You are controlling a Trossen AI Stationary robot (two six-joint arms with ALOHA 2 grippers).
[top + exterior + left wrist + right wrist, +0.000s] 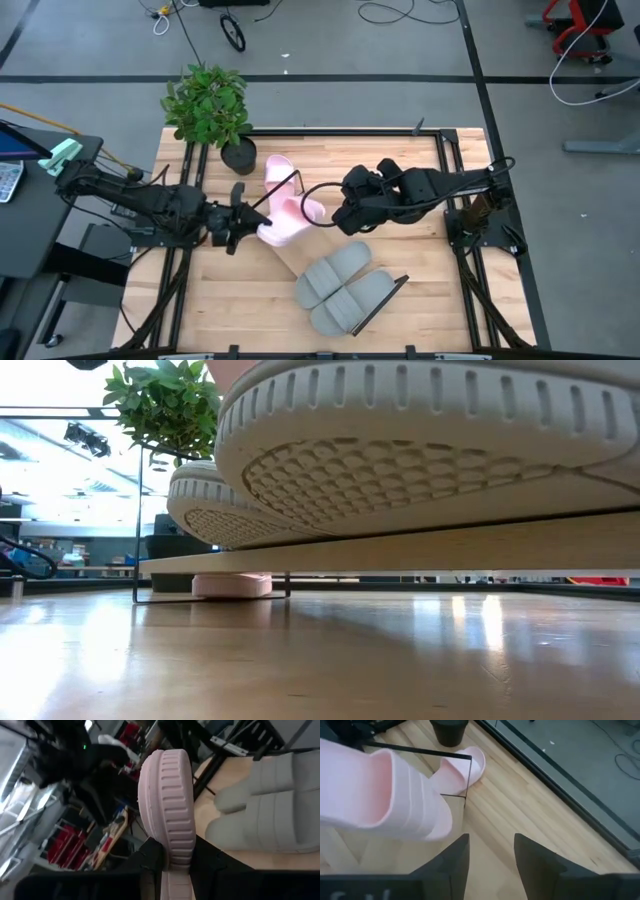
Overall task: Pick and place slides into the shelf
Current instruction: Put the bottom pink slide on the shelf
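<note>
- Nearest the front edge of the table [200, 320], two grey slides [345, 290] lie side by side on the shelf [290, 262], a light-wood board that runs slantwise across the table, with a dark wire frame [385, 300] at its near end.
- From table height, the ribbed grey soles [420, 450] fill the low view, resting on the board's edge.
- Farther along the board, one pink slide [285, 222] is held roughly level above the shelf's far half.
- The left pincer [243, 222] is clenched on that pink slide; in the left wrist view its two dark fingers [152, 857] press either side of the pink sole rim [167, 805], with the grey pair beyond.
- The right pincer [335, 218] hovers just beside the same slide, on its other side; its fingers [452, 865] stand apart, grasping nothing, with bare wood between them and the pink strap [395, 795] close ahead.
- Beyond the board's far end, the second pink slide [277, 172] lies flat on the table, under the far wire frame [440, 752].
- A potted plant [210, 105] stands at the far left corner, just beside that slide.
</note>
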